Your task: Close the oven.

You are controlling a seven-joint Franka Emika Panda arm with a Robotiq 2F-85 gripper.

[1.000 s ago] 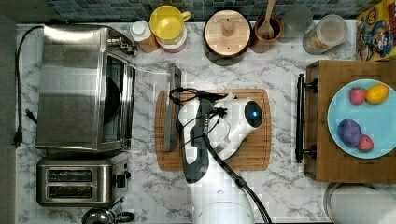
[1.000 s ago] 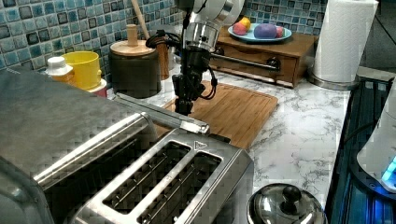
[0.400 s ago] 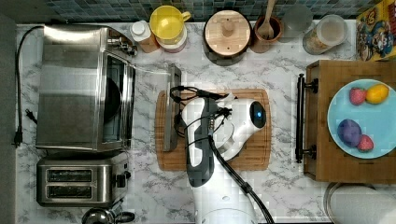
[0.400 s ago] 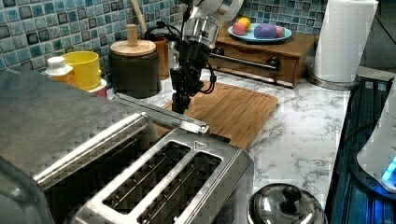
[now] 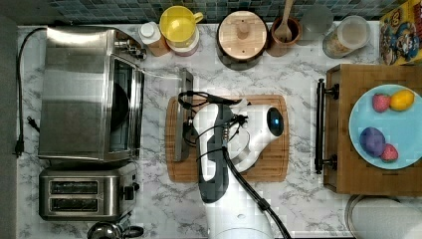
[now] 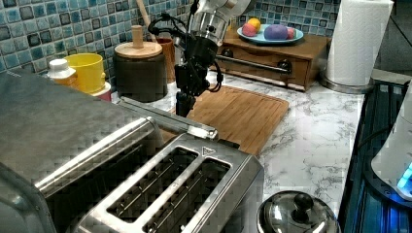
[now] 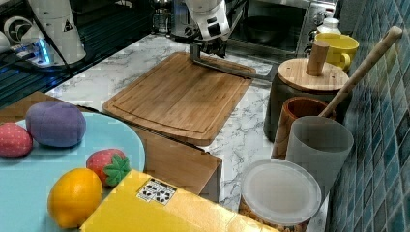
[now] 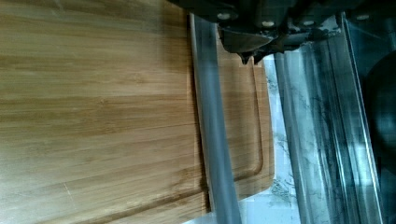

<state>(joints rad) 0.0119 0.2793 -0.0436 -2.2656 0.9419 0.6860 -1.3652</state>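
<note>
1. Oven (image 5: 89, 94): at the top view's left on the marble counter (image 5: 298, 199), door (image 5: 164, 117) dropped open.
2. Door handle (image 5: 183, 114): lies over the cutting board's (image 5: 259, 164) left edge.
3. Gripper (image 6: 184, 103): at the handle; nearly shut.
4. Toaster (image 5: 84, 194): beside the oven.

A white marble worktop (image 5: 298, 209) veined in grey runs beneath everything. Behind it rises a wall of small blue-green mosaic tiles (image 6: 29, 29), seen again along the right view's right (image 7: 382, 159). A dark platform (image 6: 374, 194) borders the worktop on the left view's right. The light is even and bright, leaving soft sheen on the stone and tiles.
</note>
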